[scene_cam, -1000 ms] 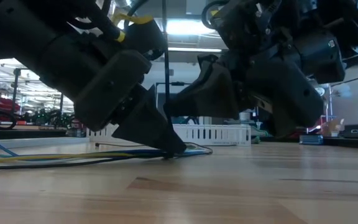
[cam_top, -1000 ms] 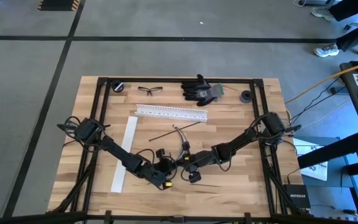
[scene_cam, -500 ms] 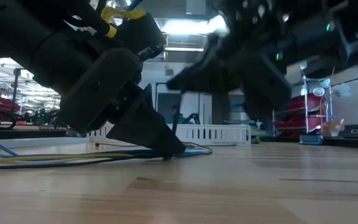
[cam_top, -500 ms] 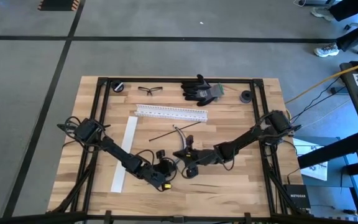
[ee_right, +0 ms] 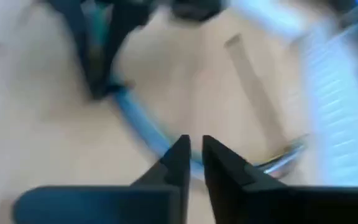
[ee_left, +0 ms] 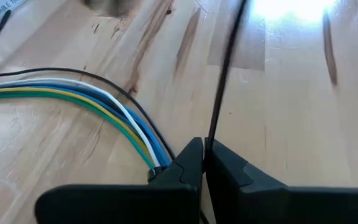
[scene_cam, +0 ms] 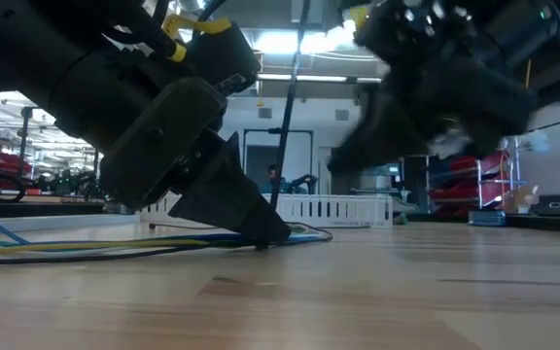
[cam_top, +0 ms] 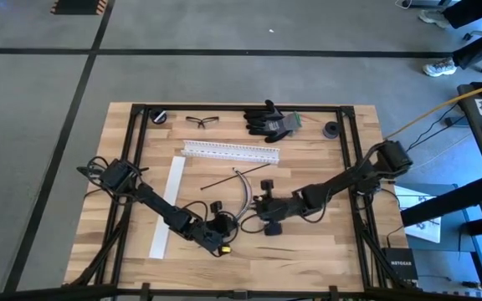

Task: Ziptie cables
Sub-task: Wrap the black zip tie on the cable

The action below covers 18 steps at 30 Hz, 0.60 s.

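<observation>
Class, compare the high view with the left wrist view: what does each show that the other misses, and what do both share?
Only the high view shows the black work gloves, clear safety glasses and the whole white slotted plastic rail. Only the left wrist view shows the bundle's separate white, blue, yellow and green cables and a thin black strand rising from the left gripper's shut jaws. Both show the wooden table.

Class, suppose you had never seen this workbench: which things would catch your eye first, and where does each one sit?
Two dark arms meet near the table's front middle: the left gripper is shut beside the end of a bundle of coloured cables, with a thin black strand rising from its tips. The right gripper hangs just beside it, above the wood. Farther back lie a white slotted rail and black gloves.
</observation>
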### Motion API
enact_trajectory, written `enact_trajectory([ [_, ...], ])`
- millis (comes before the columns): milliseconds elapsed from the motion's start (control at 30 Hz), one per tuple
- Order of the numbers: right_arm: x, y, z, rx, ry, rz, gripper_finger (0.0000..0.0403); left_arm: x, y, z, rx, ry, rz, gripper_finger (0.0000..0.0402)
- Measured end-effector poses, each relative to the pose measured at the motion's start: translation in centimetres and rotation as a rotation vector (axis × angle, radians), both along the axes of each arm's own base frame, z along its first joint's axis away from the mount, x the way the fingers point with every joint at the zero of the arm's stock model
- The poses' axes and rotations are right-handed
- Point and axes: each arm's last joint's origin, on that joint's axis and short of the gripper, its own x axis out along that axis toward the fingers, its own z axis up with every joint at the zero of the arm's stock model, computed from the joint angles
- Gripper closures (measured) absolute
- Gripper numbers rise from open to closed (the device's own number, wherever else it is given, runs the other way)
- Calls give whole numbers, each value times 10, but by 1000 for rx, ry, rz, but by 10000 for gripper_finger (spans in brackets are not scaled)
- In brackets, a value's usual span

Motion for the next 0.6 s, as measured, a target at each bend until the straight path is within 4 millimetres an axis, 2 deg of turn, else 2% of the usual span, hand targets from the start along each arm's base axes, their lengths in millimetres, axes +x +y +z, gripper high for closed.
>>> enact_trajectory([
  [133, -2, 4, -23, 165, -20, 103, 301, 0, 0, 0, 2, 0, 1, 401],
  [300, 10, 11, -35, 233, -189, 200, 243, 0, 0, 0, -1, -5, 1, 401],
  [467, 24, 15, -43, 225, -235, 217, 236, 0, 0, 0, -1, -6, 1, 401],
  [600, 36, 20, -42, 224, -255, 235, 259, 0, 0, 0, 0, -5, 1, 401],
])
